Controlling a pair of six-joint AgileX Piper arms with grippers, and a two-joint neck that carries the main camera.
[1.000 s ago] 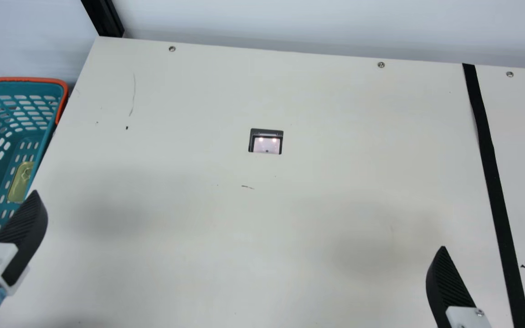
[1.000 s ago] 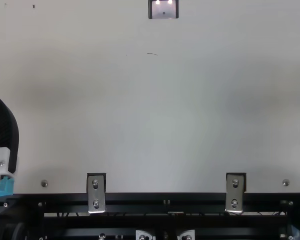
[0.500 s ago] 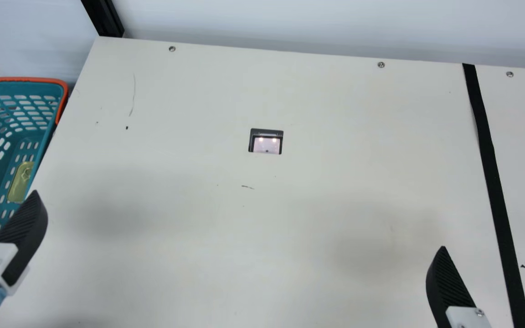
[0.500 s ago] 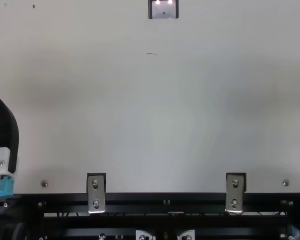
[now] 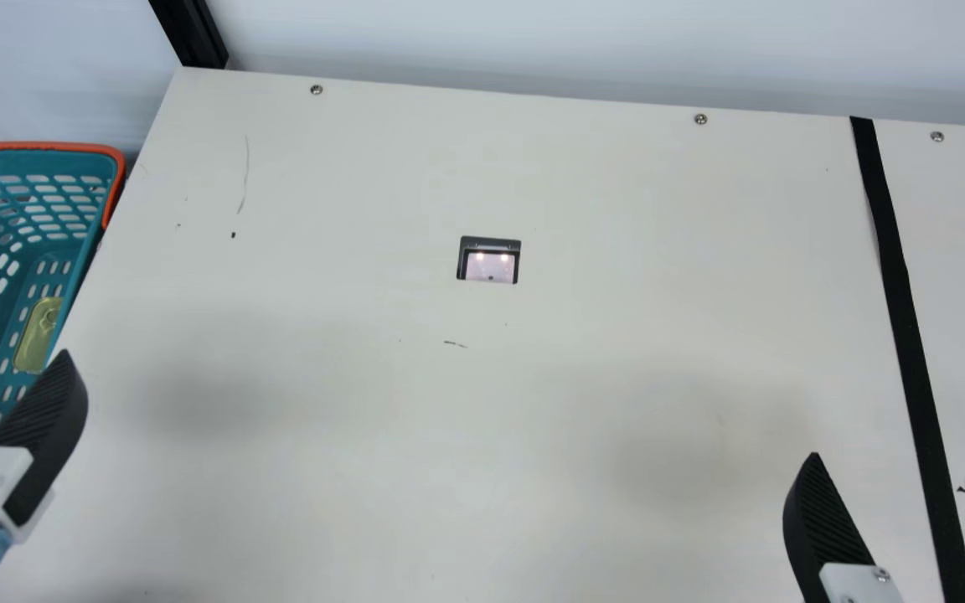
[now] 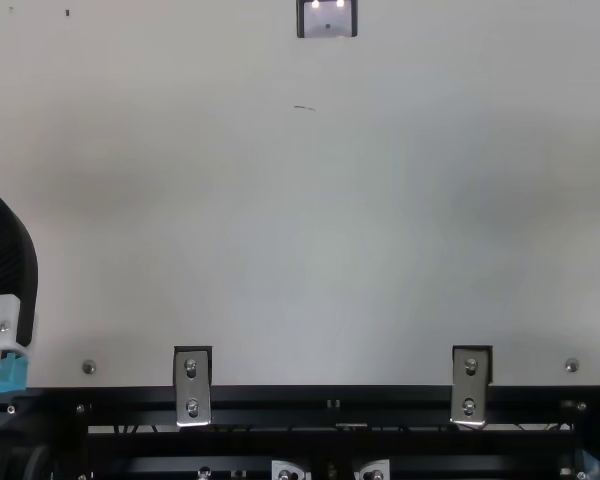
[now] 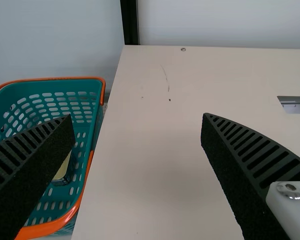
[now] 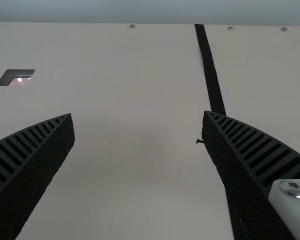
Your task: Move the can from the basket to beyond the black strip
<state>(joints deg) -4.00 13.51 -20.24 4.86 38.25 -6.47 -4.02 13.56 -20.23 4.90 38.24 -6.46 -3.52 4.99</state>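
A flat yellowish can lies on the bottom of the teal basket at the main view's left. My left gripper is over the basket's near right side, holding nothing. In the left wrist view the same gripper is open, and one finger partly covers the basket and the can. The black strip runs down the table's right part. Open and holding nothing, my right gripper has a finger on either side of it. The right wrist view shows this gripper and the strip.
A small dark-framed recess is set in the cream table. Screws dot the far edge, and a black post stands behind its left corner. Metal brackets sit along the near edge in the top view.
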